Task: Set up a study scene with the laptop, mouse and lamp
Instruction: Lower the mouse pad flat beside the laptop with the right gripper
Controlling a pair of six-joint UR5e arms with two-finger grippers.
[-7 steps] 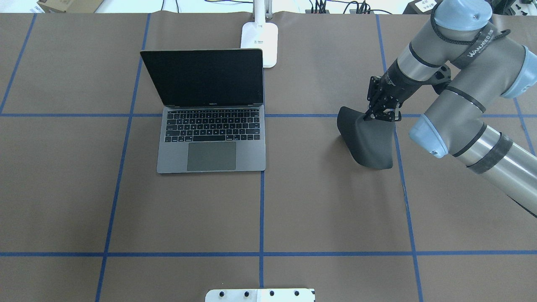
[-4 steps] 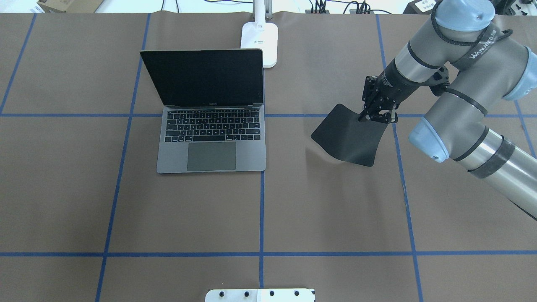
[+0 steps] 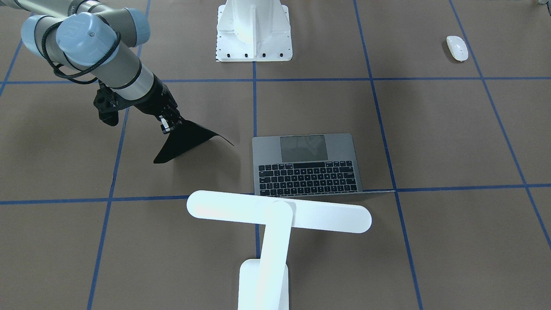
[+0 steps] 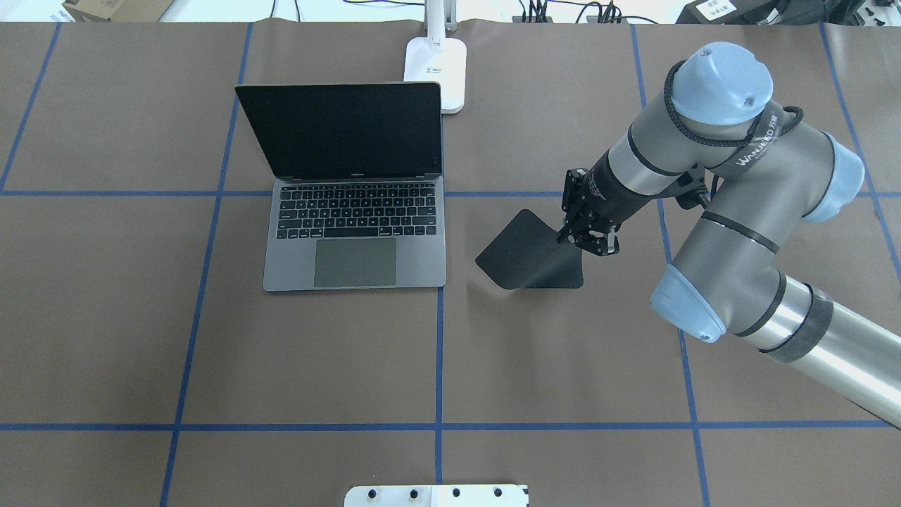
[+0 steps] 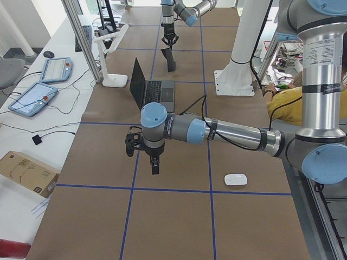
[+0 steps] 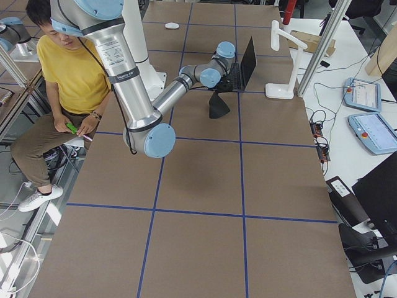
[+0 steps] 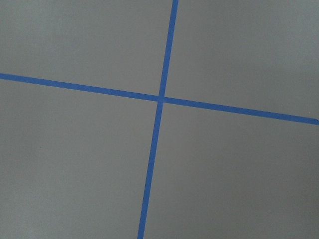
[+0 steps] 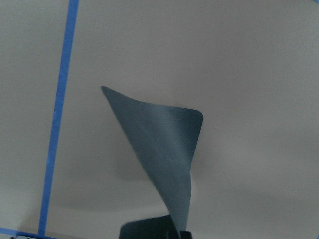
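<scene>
The right pincer pinched one edge of a thin black pad, which hung curled below it, lower edge down by the tabletop; whether it touched could not be told. The open laptop sat to that pincer's left, just beside the pad but apart from it, screen dark and upright. The lamp stood past the laptop, farther out from the robot than the pincer, its bar head over the laptop's hinge edge. The mouse lay well apart from the right pincer, far to its left and nearer the robot's base. The left pincer hung near the mouse above bare tabletop; whether it was spread or pressed together could not be told.
</scene>
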